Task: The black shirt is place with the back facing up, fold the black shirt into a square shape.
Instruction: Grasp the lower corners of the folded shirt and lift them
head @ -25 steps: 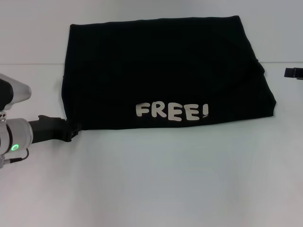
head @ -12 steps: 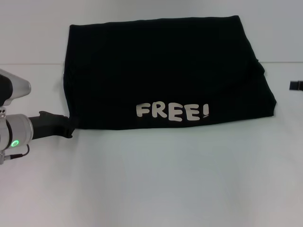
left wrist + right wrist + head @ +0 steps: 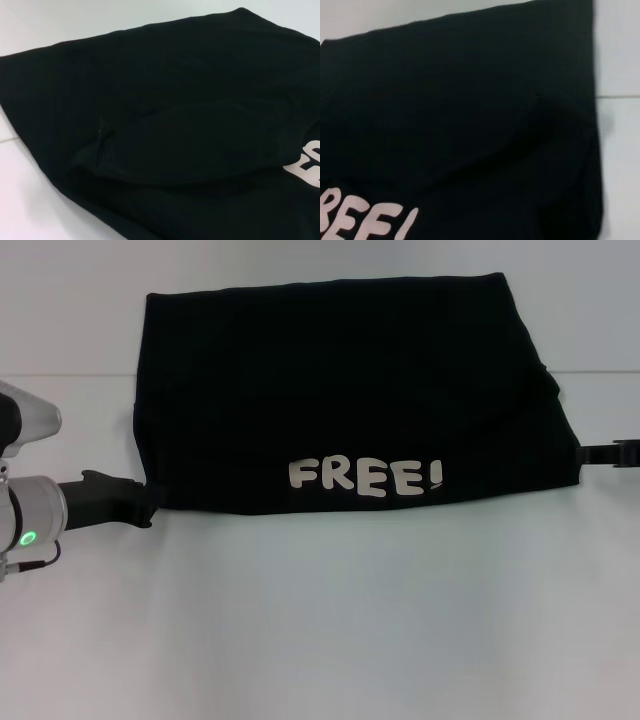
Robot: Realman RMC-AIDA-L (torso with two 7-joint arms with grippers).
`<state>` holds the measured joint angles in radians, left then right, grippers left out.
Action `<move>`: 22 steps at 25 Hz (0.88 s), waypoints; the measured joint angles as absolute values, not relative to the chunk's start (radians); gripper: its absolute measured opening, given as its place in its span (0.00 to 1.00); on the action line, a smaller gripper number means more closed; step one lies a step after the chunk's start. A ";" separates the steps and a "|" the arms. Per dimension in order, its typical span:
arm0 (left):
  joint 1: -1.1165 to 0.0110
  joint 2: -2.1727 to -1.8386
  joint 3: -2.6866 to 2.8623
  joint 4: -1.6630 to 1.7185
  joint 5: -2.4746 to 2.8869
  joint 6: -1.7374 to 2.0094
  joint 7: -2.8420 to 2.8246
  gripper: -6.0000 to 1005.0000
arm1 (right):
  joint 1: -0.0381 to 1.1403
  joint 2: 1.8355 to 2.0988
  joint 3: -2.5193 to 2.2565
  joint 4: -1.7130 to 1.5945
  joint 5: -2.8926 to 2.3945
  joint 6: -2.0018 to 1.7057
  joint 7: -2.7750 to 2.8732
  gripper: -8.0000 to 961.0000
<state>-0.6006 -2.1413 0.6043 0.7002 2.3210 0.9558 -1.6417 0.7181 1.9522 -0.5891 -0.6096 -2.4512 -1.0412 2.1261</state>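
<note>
1. Black shirt point(image 3: 350, 390) lies folded flat on white counter point(image 3: 350, 620), white "FREE!" lettering point(image 3: 365, 477) along near edge.
2. Left gripper point(image 3: 150, 505) at shirt's near left corner; finger opening not discernible.
3. Right gripper point(image 3: 610, 453) at shirt's right edge; fingers unclear.

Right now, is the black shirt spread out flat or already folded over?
Folded over. The black shirt shows no sleeves or collar, and the FREE! lettering sits along its near edge. It is a wide rectangle, not yet a square.
</note>
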 joint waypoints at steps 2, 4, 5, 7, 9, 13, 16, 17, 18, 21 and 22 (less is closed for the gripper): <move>-0.602 -2.141 0.604 0.700 2.321 0.956 -1.642 0.01 | 0.730 1.955 -0.605 -0.593 -2.451 -1.027 2.126 0.56; -0.603 -2.140 0.604 0.701 2.321 0.955 -1.642 0.01 | 0.739 1.956 -0.614 -0.580 -2.452 -1.016 2.126 0.56; -0.603 -2.140 0.604 0.701 2.321 0.954 -1.643 0.01 | 0.743 1.956 -0.616 -0.576 -2.452 -1.010 2.125 0.56; -0.604 -2.140 0.604 0.701 2.321 0.953 -1.643 0.01 | 0.747 1.956 -0.620 -0.570 -2.452 -0.995 2.125 0.56; -0.604 -2.140 0.604 0.700 2.321 0.951 -1.643 0.01 | 0.750 1.957 -0.625 -0.561 -2.451 -0.976 2.123 0.56; -0.604 -2.140 0.603 0.698 2.321 0.947 -1.643 0.01 | 0.764 1.961 -0.632 -0.527 -2.448 -0.933 2.107 0.56; -0.605 -2.140 0.604 0.697 2.321 0.945 -1.643 0.01 | 0.784 1.965 -0.628 -0.489 -2.447 -0.901 2.086 0.56; -0.605 -2.140 0.604 0.697 2.321 0.945 -1.643 0.01 | 0.788 1.965 -0.628 -0.482 -2.447 -0.894 2.085 0.56; -0.606 -2.140 0.604 0.697 2.321 0.945 -1.643 0.01 | 0.788 1.965 -0.628 -0.482 -2.447 -0.894 2.085 0.56; -0.609 -2.139 0.604 0.697 2.321 0.945 -1.643 0.01 | 0.792 1.966 -0.630 -0.472 -2.447 -0.888 2.085 0.56; -0.609 -2.139 0.604 0.697 2.321 0.945 -1.643 0.01 | 0.792 1.966 -0.629 -0.470 -2.447 -0.888 2.085 0.56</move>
<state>-0.6085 -2.1394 0.6044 0.6967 2.3209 0.9448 -1.6429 0.7916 1.9663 -0.6291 -0.4698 -2.4466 -0.8879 2.0847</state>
